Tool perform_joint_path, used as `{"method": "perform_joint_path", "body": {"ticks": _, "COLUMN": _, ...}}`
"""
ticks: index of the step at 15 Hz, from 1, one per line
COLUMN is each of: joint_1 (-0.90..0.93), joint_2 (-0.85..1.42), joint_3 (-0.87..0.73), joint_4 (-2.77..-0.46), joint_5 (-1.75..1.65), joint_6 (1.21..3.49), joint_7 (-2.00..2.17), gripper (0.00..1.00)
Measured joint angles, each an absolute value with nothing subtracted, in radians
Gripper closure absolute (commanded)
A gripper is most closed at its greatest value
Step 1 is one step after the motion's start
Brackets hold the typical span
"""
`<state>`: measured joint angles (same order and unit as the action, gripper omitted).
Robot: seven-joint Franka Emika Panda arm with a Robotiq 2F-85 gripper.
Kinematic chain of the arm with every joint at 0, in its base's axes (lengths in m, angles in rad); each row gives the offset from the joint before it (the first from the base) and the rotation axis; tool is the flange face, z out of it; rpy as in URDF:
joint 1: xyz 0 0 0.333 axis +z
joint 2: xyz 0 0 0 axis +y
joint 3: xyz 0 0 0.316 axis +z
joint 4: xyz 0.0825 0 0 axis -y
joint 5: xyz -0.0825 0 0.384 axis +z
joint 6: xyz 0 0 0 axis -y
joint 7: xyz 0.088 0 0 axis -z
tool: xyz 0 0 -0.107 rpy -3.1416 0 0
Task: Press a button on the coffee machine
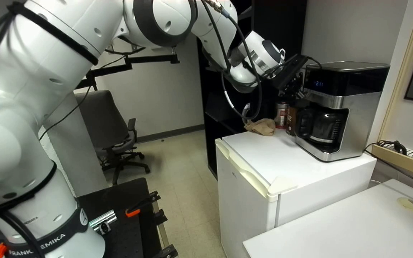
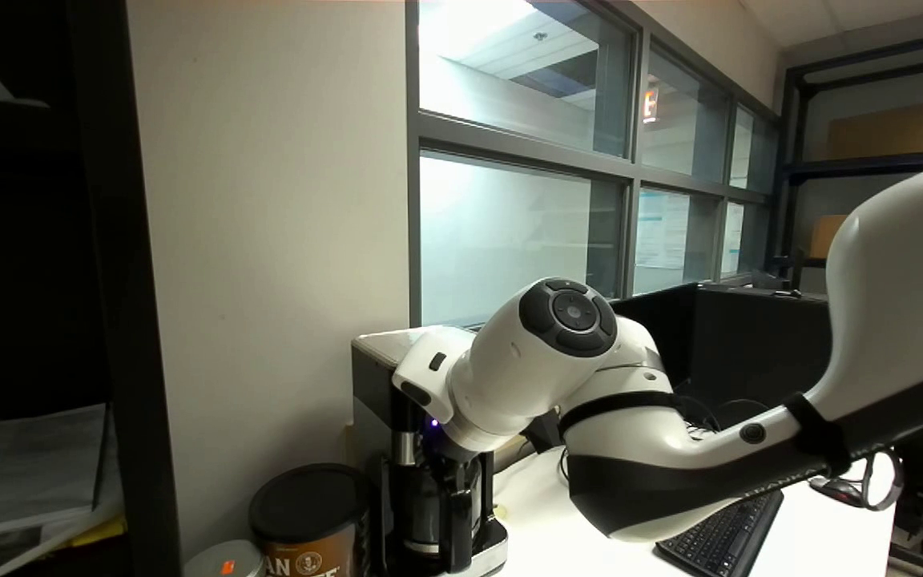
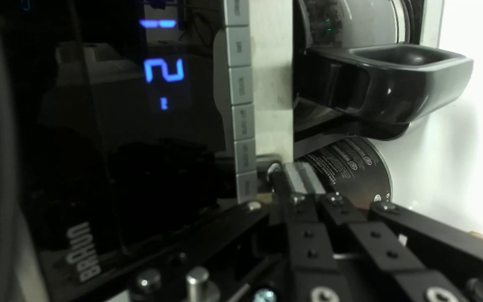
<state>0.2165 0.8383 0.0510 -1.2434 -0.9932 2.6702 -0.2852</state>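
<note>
The coffee machine (image 1: 366, 111) is silver and black and stands on a white cabinet. It also shows in an exterior view (image 2: 372, 393), partly behind the arm. In the wrist view its black front (image 3: 99, 147) fills the left, with blue lit digits and a column of grey buttons (image 3: 241, 121). The glass carafe (image 1: 323, 123) sits inside; its dark handle (image 3: 384, 84) juts out. My gripper (image 3: 305, 178) is shut and empty, its fingertips just beside the end button of the column. I cannot tell whether they touch the machine. In an exterior view the gripper (image 1: 296, 91) is at the machine's front.
A brown coffee can (image 1: 291, 120) and a red and silver can (image 1: 281, 114) stand beside the machine, near the gripper. A brown crumpled bag (image 1: 261, 127) lies by the cabinet's (image 1: 249, 157) edge. A dark shelf (image 1: 221, 104) stands behind. A white desk (image 1: 350, 225) adjoins the cabinet.
</note>
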Motion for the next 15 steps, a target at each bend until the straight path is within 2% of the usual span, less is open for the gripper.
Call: {"method": "perform_joint_path", "body": {"ticks": 15, "joint_1": 0.240, "joint_2": 0.837, "joint_3": 0.021, "joint_4": -1.244, "joint_5": -1.017, "joint_6": 2.670, "joint_7": -0.285, "gripper": 1.00}}
